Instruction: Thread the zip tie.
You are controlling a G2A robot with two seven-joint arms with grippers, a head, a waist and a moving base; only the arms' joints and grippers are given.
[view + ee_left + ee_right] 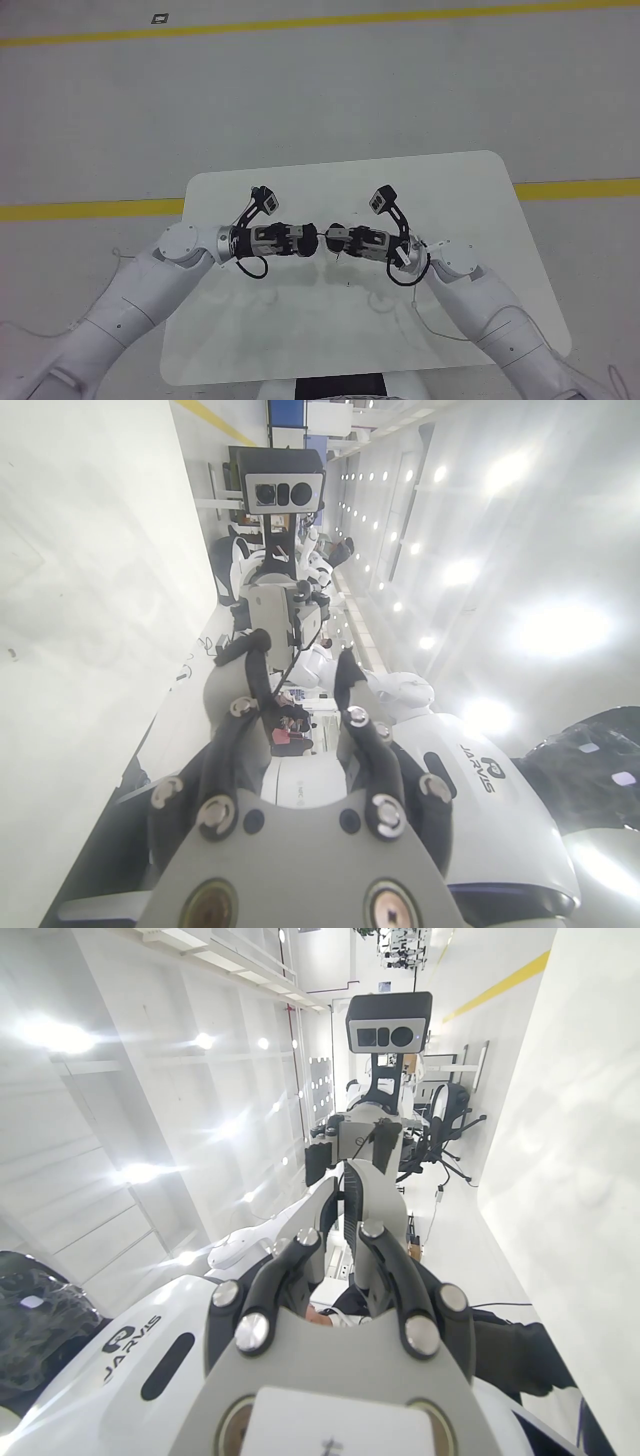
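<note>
Over the table (450, 190), tip to tip in mid-air. At left gripper (300, 655): slightly open, gripping nothing. At right gripper (345, 1178): pinched nearly closed, seemingly on the tie (286, 672), a thin dark strand reaching toward the left. Likely to buckle or miss if misaligned. Lettering on a white shell (130, 1348); left unread.

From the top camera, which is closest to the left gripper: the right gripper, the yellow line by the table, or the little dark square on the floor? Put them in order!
1. right gripper, facing the left gripper.
2. yellow line, on the floor beside the table.
3. dark square, far across the floor.
</note>
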